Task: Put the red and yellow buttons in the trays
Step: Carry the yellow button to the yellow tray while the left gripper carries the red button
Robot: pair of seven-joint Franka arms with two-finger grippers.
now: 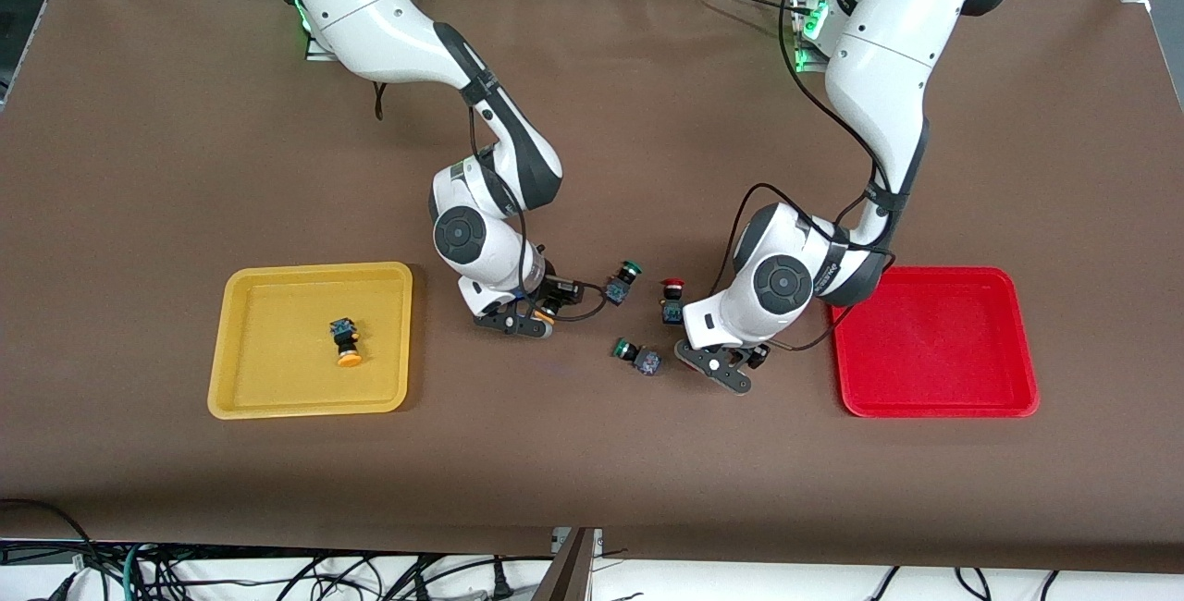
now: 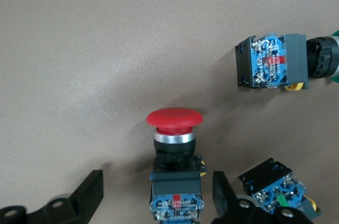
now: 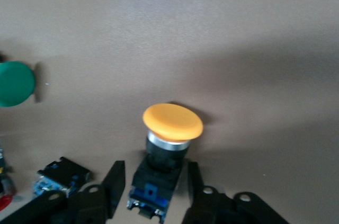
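Brown table (image 1: 139, 166): one yellow button (image 1: 345, 342) is placed in the yellow tray (image 1: 310, 407); the red tray (image 1: 934, 407) is unfilled. The spread left gripper (image 2: 153, 195) straddles a red button (image 2: 175, 128); the parted right gripper (image 3: 153, 189) brackets another yellow button (image 3: 172, 123).

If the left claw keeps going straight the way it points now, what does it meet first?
Probably the red-capped button, which lies between the open fingers of the left claw; then the table. Depth is unclear.
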